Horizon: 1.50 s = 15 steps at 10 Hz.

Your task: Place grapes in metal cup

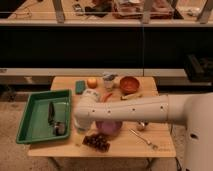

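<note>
Currently the white arm [135,109] reaches in from the right across the table [65,84], low over its middle, and ends in a rounded joint beside the green tray [34,118]. The gripper [81,127] hangs under that joint, just off the tray's right edge and up-left of the grapes; open or closed, cannot tell. The grapes [96,142] lie on the table near its front edge, a dark reddish cluster just in front of the purple bowl [109,128]; whether the gripper touches them, cannot tell. The metal cup [141,126] stands right of the bowl, well apart from the grapes and partly hidden under the arm. A fork [145,140] lies slantwise in front of the cup. Along the back of the table: an orange bowl [129,84], a pale cup [109,80], an orange fruit [92,82] and a green block [80,87]. The tray holds a dark utensil [51,111] and a small grey round item [60,129].
</note>
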Each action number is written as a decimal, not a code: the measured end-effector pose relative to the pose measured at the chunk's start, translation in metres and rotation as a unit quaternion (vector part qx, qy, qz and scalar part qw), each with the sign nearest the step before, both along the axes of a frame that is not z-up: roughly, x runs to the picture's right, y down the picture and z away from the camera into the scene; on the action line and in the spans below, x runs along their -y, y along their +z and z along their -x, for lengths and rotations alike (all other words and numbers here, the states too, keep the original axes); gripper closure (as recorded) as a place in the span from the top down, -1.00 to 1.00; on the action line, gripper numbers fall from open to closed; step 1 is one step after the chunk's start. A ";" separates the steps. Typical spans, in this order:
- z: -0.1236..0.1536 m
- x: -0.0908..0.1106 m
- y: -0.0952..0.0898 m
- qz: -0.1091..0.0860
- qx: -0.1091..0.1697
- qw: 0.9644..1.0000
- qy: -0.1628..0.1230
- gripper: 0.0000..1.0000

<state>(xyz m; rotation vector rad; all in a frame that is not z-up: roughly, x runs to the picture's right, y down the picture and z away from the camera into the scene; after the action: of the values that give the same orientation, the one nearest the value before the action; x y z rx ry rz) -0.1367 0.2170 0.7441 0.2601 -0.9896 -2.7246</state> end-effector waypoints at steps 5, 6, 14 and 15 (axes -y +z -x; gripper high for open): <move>-0.008 -0.041 0.017 0.016 -0.041 0.999 -0.023 0.60; -0.011 -0.045 0.019 0.014 -0.044 0.999 -0.022 0.60; -0.012 -0.066 0.047 -0.001 -0.013 1.000 -0.027 0.21; -0.012 -0.065 0.047 0.002 -0.009 1.000 -0.027 0.05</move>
<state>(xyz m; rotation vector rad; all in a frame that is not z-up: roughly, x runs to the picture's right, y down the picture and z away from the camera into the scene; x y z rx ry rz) -0.1247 0.2820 0.7911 0.2101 -1.0111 -2.7670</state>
